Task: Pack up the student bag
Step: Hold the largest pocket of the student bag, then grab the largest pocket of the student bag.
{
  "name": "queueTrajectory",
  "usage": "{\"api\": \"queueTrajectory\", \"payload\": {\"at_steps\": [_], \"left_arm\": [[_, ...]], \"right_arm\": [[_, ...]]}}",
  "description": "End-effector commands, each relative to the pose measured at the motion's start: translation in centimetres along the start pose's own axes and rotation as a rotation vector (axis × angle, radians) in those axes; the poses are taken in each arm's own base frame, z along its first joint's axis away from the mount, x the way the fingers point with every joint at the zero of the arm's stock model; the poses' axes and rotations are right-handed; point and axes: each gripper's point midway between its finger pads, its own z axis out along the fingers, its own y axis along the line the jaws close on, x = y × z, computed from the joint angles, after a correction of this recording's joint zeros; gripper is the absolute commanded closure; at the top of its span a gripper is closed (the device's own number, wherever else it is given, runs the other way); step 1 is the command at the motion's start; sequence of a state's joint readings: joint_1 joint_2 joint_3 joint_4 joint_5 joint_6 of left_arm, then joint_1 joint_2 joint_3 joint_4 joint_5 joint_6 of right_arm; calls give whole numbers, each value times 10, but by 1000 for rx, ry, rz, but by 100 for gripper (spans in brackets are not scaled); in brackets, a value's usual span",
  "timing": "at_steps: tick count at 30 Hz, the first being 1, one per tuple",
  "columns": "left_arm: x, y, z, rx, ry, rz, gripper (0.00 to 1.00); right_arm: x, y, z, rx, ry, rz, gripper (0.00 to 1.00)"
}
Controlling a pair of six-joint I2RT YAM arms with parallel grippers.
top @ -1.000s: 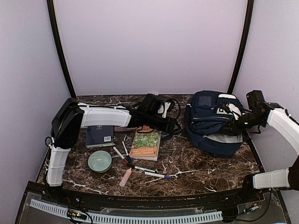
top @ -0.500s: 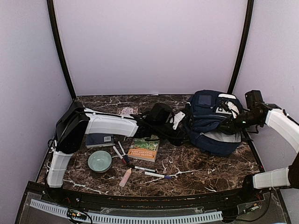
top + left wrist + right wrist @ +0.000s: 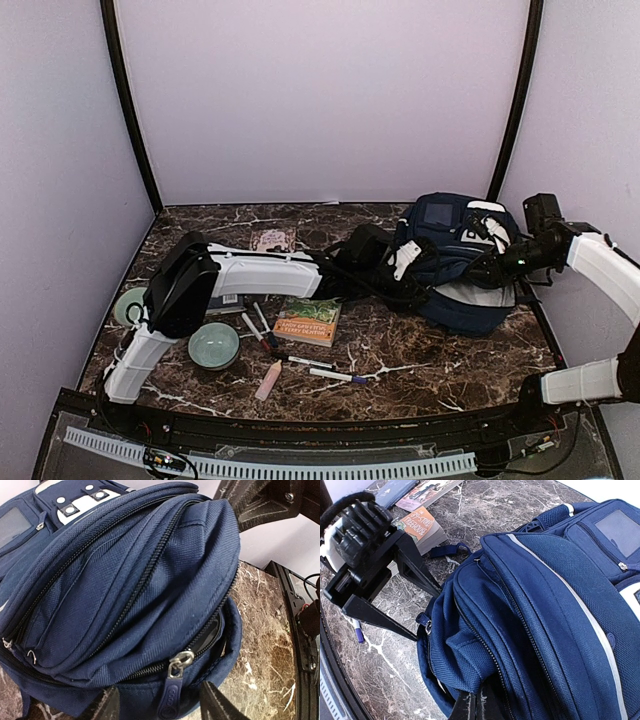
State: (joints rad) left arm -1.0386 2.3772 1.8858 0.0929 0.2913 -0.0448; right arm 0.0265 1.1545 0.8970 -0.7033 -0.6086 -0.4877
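The student bag (image 3: 455,265) lies at the right back of the table, navy with a grey stripe. It fills the left wrist view (image 3: 125,580) and shows in the right wrist view (image 3: 545,605). My left gripper (image 3: 422,272) is open at the bag's left end. Its fingers (image 3: 102,705) stand on either side of a zipper pull (image 3: 175,680) without touching it. The zip beside the pull is open a little. My right gripper (image 3: 487,272) is shut on a fold of the bag's fabric (image 3: 470,665). The right wrist view shows the left gripper (image 3: 427,616) open at the pull (image 3: 426,625).
An orange book (image 3: 308,322), a navy book (image 3: 225,298) partly under the left arm, a teal bowl (image 3: 213,345), a second teal dish (image 3: 128,305), several pens (image 3: 262,330), a marker (image 3: 335,375), a pink tube (image 3: 268,380) and a pink book (image 3: 272,240) lie to the bag's left.
My left arm has swung right from the books to the bag's left end, uncovering the teal dish at the far left. The right gripper has stayed on the bag.
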Motion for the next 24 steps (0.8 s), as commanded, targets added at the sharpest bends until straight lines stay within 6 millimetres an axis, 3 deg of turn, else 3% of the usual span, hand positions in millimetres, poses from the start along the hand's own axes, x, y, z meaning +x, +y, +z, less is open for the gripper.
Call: {"api": "queueTrajectory", "payload": {"at_steps": [1, 9, 17, 24], "left_arm": [[-11, -9, 3, 22, -11, 22, 49], [-13, 2, 2, -45, 19, 12, 89], [-17, 10, -26, -112, 51, 52, 100], [7, 33, -45, -24, 138, -28, 100]], "right_arm": [[-20, 9, -2, -44, -73, -46, 100], [-13, 12, -9, -15, -44, -83, 100], [15, 8, -22, 92, 73, -216, 100], [22, 0, -34, 182, 118, -250, 100]]}}
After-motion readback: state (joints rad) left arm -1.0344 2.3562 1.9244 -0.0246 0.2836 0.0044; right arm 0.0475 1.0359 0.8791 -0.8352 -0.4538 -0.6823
